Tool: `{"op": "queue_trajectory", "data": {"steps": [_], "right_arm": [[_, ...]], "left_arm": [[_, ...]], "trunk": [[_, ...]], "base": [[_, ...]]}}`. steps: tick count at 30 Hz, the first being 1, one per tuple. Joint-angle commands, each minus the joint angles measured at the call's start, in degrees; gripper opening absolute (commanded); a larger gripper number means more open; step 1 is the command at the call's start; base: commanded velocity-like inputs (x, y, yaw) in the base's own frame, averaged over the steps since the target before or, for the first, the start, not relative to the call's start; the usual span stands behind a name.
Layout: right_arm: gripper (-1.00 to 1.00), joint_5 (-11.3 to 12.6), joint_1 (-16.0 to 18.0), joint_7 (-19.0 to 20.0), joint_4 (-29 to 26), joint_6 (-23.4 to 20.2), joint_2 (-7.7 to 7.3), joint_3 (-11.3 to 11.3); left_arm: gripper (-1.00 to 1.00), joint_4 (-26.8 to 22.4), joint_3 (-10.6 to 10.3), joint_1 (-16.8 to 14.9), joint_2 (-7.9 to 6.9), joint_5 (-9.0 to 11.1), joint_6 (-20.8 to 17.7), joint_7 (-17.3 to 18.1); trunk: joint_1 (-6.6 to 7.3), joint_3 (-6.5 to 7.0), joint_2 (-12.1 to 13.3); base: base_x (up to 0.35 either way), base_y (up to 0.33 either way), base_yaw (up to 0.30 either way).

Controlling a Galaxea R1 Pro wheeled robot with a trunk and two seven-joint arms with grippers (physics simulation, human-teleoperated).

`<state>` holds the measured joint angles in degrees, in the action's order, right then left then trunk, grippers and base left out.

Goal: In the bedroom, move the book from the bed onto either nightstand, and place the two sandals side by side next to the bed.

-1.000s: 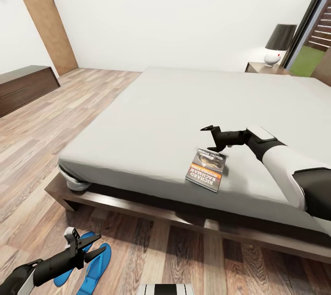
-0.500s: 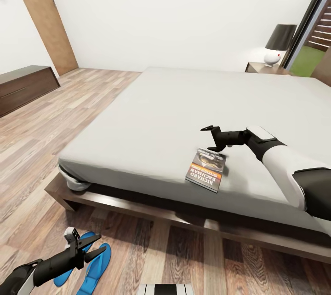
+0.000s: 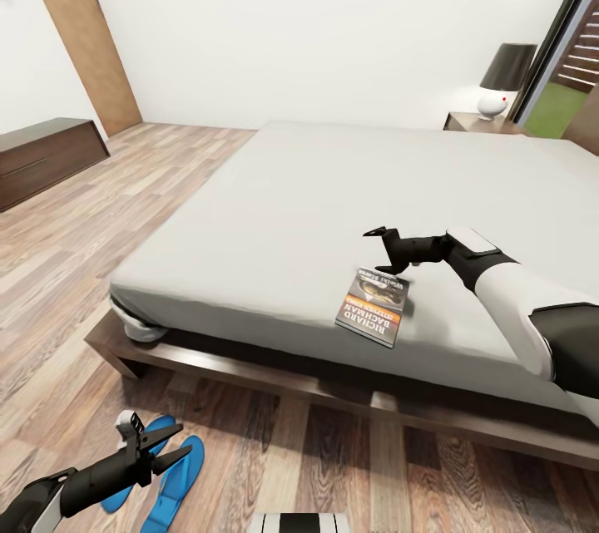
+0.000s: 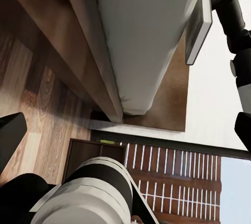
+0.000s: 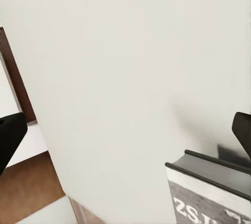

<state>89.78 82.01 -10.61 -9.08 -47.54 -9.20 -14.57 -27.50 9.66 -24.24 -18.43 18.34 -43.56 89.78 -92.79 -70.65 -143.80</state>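
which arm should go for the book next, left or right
Right. The right gripper hangs open over the bed just beyond the book, which lies near the mattress edge. The left gripper is low by the floor over the blue sandals, well away from it.

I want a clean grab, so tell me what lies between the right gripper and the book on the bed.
Nothing but bare mattress: in the head view the open right gripper hovers just beyond the book, with plain grey bed surface between them.
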Motion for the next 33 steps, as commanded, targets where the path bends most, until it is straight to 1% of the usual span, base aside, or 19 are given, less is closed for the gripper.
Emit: {"op": "queue_trajectory", "data": {"steps": [1,33], "right_arm": [[1.0,0.2,0.0,-0.6,-0.1,-0.2,-0.03,-0.6],[1.0,0.3,0.0,-0.6,-0.1,-0.2,-0.03,-0.6]], "left_arm": [[1.0,0.0,0.0,0.0,-0.01,0.0,-0.6,0.2],[1.0,0.0,0.2,0.0,-0.23,-0.1,-0.6,0.2]], "trunk": [[0.01,-0.05,0.0],[0.01,-0.05,0.0]], "base": [[-0.021,0.015,0.0],[-0.002,0.002,0.0]]}}
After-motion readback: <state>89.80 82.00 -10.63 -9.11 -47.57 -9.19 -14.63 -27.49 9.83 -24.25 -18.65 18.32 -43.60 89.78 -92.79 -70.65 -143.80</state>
